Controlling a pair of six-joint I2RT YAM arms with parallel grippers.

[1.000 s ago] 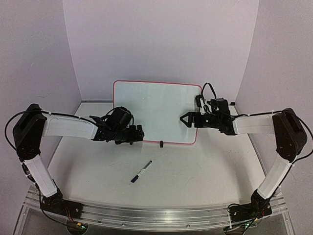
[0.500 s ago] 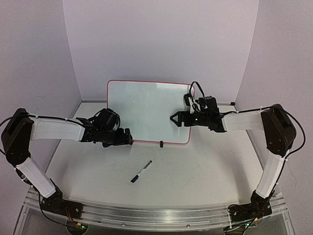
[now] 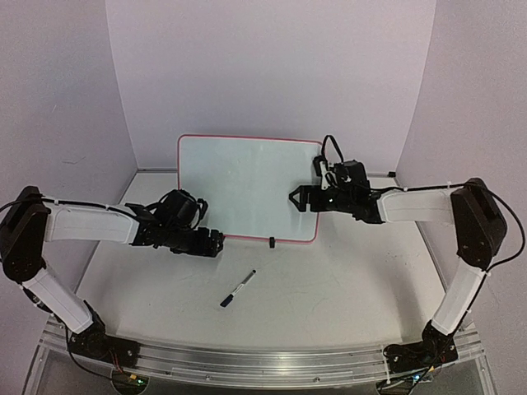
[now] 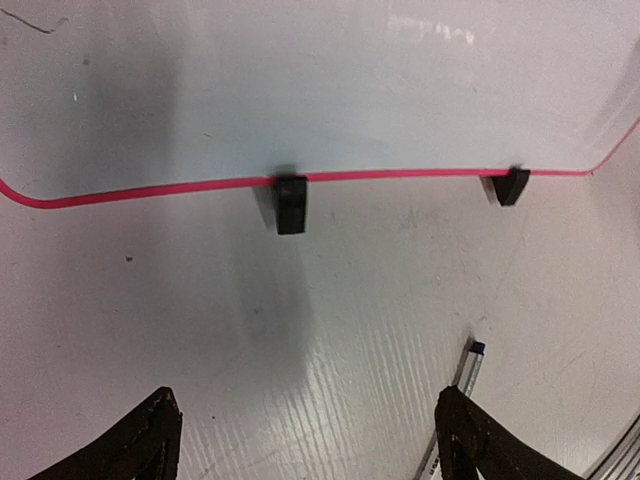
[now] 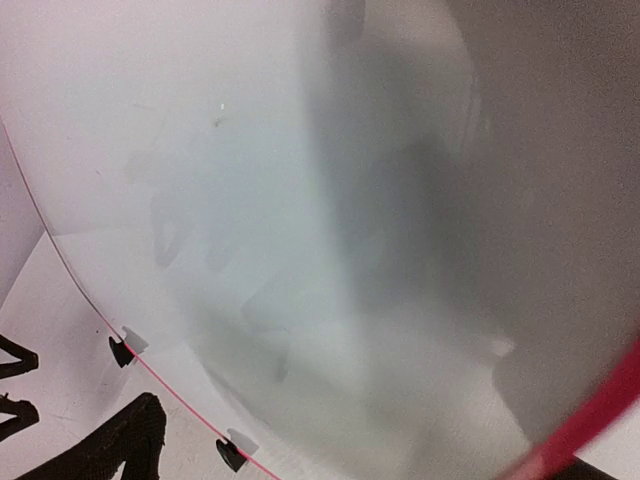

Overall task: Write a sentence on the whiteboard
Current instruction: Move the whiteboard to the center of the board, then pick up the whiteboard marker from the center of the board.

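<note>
The whiteboard (image 3: 247, 185) stood upright toward the far edge of the table (image 3: 346, 288), midway between its side edges. Its face was blank, with no sentence begun. The step in hand was judged to be setting the board before writing.

Left arm: stretched low, with the left gripper (image 3: 210, 243) at the board's lower left corner, jaws wide apart and empty.

Right arm: raised, with the right gripper (image 3: 298, 198) at the board's right edge, jaws spread and nothing seen held.

The next move called for grasping the marker (image 3: 238, 288), which lay flat near the table's centre, apart from both grippers.
</note>
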